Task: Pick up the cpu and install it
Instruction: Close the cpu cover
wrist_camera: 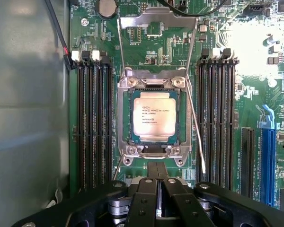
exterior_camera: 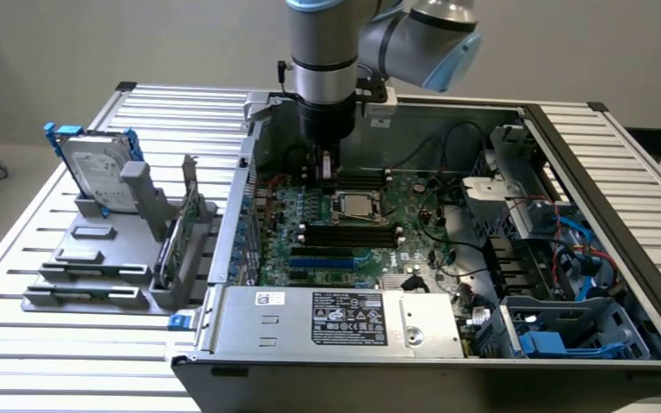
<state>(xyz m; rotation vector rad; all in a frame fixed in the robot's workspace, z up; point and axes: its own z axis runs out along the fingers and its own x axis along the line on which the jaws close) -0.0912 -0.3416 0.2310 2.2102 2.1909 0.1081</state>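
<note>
The cpu lies flat in the motherboard socket, silver lid up, with its edges parallel to the socket frame. In the exterior view the cpu sits near the middle of the motherboard, inside the open computer case.

**Position, read from the cpu in the exterior view**
- 11 o'clock: the gripper, just above the board and near the socket.
- 12 and 6 o'clock: memory slots.
- 9 o'clock: hard drive, well apart and outside the case.

**Gripper state.** In the wrist view the gripper has its fingers pressed together with nothing between them. It is clear of the cpu.

**Socket state.** The load plate appears swung back and the wire lever appears released. The chip therefore seems to be seated but not clamped.

**Handling (judgement)**
- The part is probably light, thin and stiff.
- The smooth metal lid likely offers little friction.
- The underside contacts and the socket pins are fragile, so a tilted or sliding movement could damage them.
- Only a low rim stands above the frame. The best hold is on two opposite side edges, with the chip kept level.
- Avoid pressing on the lid off-centre.
</note>
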